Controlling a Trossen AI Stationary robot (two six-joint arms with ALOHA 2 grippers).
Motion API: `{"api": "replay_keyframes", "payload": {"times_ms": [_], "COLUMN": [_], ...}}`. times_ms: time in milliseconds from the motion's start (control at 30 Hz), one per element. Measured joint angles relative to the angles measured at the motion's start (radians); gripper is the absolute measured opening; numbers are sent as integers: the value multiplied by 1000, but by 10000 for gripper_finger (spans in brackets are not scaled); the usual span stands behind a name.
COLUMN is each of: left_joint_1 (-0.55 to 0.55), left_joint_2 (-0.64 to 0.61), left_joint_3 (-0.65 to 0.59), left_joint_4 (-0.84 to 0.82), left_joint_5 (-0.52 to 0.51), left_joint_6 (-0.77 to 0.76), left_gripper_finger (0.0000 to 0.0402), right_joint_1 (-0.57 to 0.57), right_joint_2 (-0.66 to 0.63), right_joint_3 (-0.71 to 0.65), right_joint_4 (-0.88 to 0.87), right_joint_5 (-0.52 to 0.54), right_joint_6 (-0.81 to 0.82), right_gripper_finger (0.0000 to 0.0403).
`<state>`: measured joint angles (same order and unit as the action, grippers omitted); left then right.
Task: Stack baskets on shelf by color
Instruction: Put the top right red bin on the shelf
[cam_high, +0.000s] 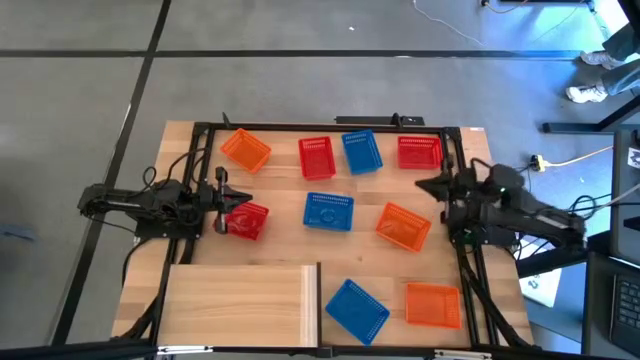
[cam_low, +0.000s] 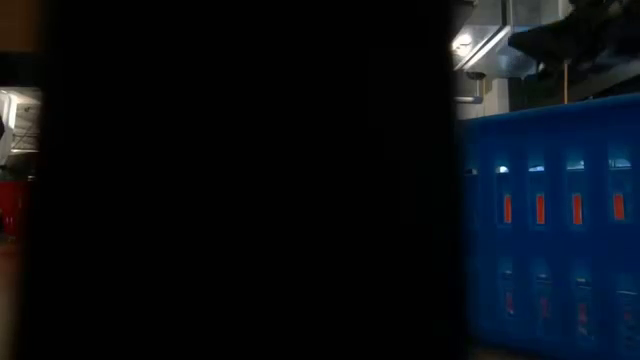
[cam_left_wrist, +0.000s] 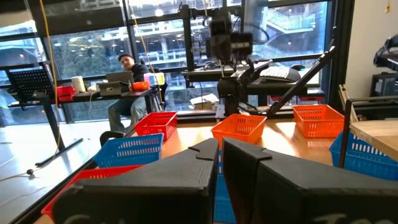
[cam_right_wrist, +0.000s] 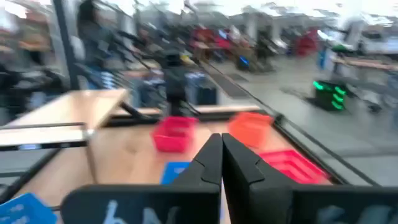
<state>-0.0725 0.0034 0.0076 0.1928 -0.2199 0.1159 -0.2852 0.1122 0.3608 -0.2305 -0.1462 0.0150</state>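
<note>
Baskets lie scattered over the worktop (cam_high: 290, 250), none of them gripped by a claw. The left claw (cam_high: 226, 203) sits clenched at the worktop's left edge, fingers (cam_left_wrist: 186, 171) pressed together, with a red basket (cam_high: 247, 220) just beside its tip, perhaps touching, though the overhead view is too coarse to tell. The right claw (cam_high: 425, 185) is clenched too, empty, at the right edge, just below the red basket (cam_high: 419, 152) in the far right corner. Between the two claws the middle holds a blue basket (cam_high: 328, 211) and an orange basket (cam_high: 403, 225), with open wood around them. Along the far edge stand an orange basket (cam_high: 246, 151), a red basket (cam_high: 316, 157) and a blue basket (cam_high: 361, 151), the last two nearly touching. Near the front edge, a blue basket (cam_high: 356, 308) sits beside an orange basket (cam_high: 434, 304). The shelf (cam_high: 240, 305), pale plywood, fills the front left corner, with no basket on it.
</note>
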Motion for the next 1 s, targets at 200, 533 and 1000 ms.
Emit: {"api": "replay_keyframes", "payload": {"times_ms": [200,533,1000], "left_joint_1": [0,0,6], "left_joint_2": [0,0,1], "left_joint_3": [0,0,30], "left_joint_4": [0,0,-17], "left_joint_5": [0,0,2], "left_joint_6": [0,0,-164], "left_gripper_finger": [14,14,14], "right_joint_1": [0,-1,-46], "right_joint_2": [245,753,1065], "right_joint_3": [292,670,908], "right_joint_4": [-258,-706,-858], "right_joint_5": [121,187,242], "right_joint_6": [54,269,495], "right_gripper_finger": [0,0,23]}}
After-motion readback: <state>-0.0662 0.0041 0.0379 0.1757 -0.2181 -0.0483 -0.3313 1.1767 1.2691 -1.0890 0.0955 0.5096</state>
